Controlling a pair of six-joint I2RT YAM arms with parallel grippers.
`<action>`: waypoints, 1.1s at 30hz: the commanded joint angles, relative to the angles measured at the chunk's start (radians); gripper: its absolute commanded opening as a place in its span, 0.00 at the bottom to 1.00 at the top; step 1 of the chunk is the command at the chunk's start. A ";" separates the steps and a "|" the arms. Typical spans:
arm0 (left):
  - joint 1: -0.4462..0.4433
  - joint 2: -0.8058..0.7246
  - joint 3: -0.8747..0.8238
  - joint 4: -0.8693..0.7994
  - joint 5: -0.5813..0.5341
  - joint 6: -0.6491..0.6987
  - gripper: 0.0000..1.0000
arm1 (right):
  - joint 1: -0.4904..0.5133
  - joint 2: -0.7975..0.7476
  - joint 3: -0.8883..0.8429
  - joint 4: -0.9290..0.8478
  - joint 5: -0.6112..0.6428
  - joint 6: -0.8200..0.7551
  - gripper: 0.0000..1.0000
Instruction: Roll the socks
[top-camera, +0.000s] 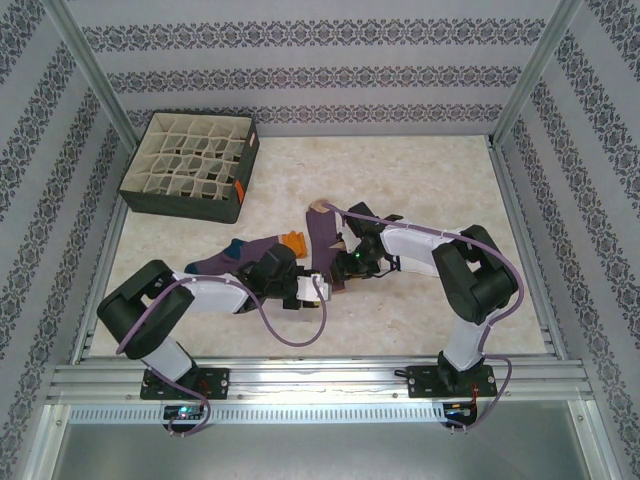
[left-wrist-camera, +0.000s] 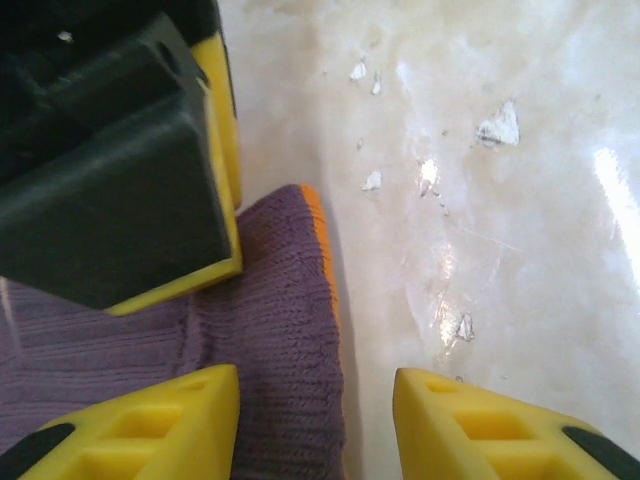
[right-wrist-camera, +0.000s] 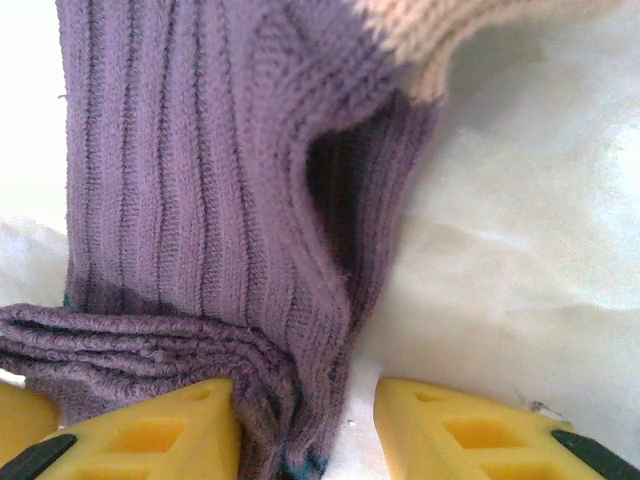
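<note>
- Fingers (left-wrist-camera: 170, 420) of the left gripper (left-wrist-camera: 315, 430), left wrist view: yellow, spread apart. One lies over orange-edged purple knit (left-wrist-camera: 270, 330), the other over bare table (left-wrist-camera: 500, 200). Nothing is pinched. Which sock this knit belongs to cannot be told.
- Same view, upper left: a black-backed finger (left-wrist-camera: 110, 170) with a yellow pad, belonging to the other arm, sits over the same knit.
- Right wrist view: the right gripper (right-wrist-camera: 310, 430) has its yellow fingers (right-wrist-camera: 160, 430) spread. A folded-over layer of the tan-toed purple sock (right-wrist-camera: 200, 180) bunches against one finger, and the other stands on pale table beside the sock. No grip is closed.
- Top external view, left arm: upper link leans left from the base, elbow folded low, forearm running right to the left gripper (top-camera: 308, 290).
- Top external view, right arm: elbow raised at right, white forearm reaching left and down to the right gripper (top-camera: 342, 268). The two grippers are close together.
- Top external view, socks: the tan-toed purple sock (top-camera: 322, 232) lies mid-table, its near end under the grippers. A second purple sock (top-camera: 215, 263) lies just left of it.
- Divider box (top-camera: 190, 165): far left corner, well apart from the socks.
</note>
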 joint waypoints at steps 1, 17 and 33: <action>-0.016 0.046 0.035 -0.015 -0.025 0.056 0.44 | 0.007 0.068 -0.028 -0.061 0.101 -0.017 0.44; 0.003 0.052 0.148 -0.299 0.105 -0.244 0.00 | -0.126 -0.184 -0.208 0.216 -0.171 0.042 0.48; 0.193 0.170 0.238 -0.320 0.474 -0.593 0.00 | -0.130 -0.230 -0.306 0.504 -0.444 0.035 0.29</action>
